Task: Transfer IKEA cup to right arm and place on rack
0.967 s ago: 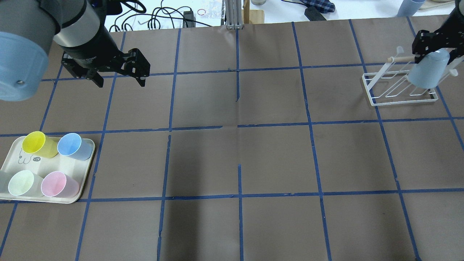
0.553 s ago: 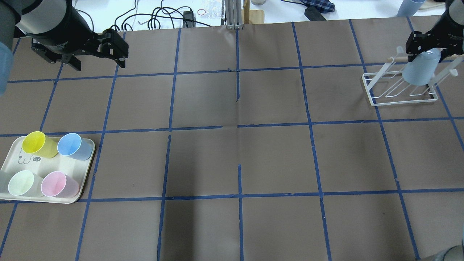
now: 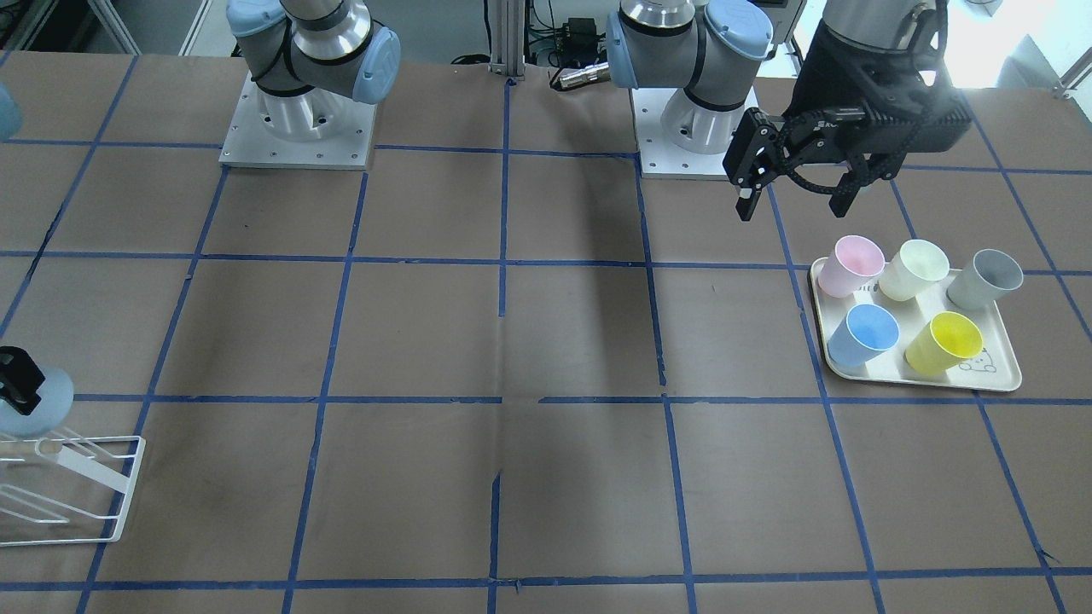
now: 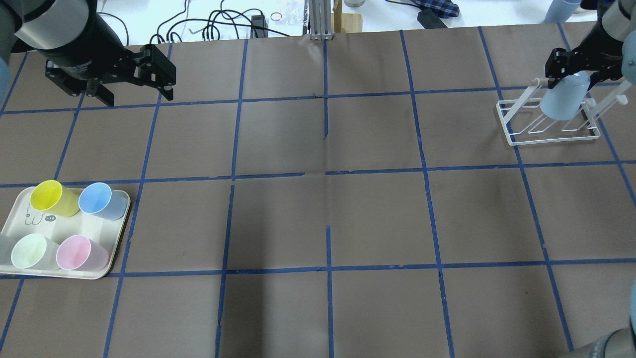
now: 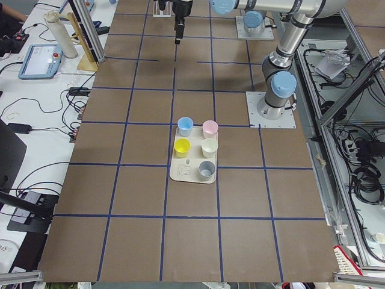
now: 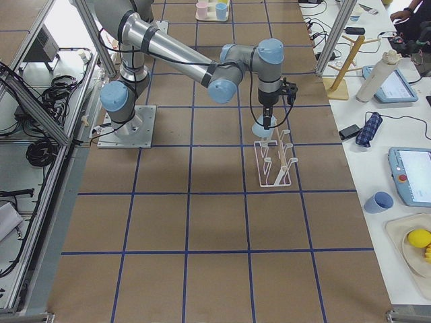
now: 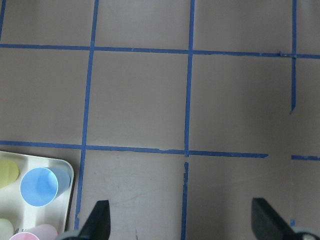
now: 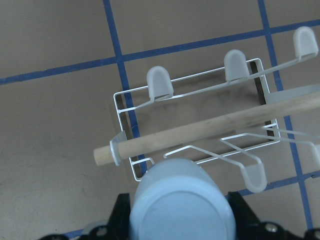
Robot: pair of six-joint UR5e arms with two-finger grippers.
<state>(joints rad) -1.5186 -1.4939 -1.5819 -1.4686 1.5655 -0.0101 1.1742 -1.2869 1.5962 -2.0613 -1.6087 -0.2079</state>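
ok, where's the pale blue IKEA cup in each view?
Front-facing: IKEA cup at the far left edge, just above the rack.
Overhead: upper right, over the rack.
Exterior left: can't make it out.
Exterior right: centre, at the rack's upper end.
Left wrist: not in it.
Right wrist: bottom centre, between the fingers.
Shared landmark: the white rack.

In the overhead view, the right gripper [image 4: 571, 74] now holds the pale blue cup [image 4: 563, 99] farther left over the rack [image 4: 514, 134], nearer its left end. The left gripper [image 4: 138, 98], jaws apart, now hangs farther left and farther back.
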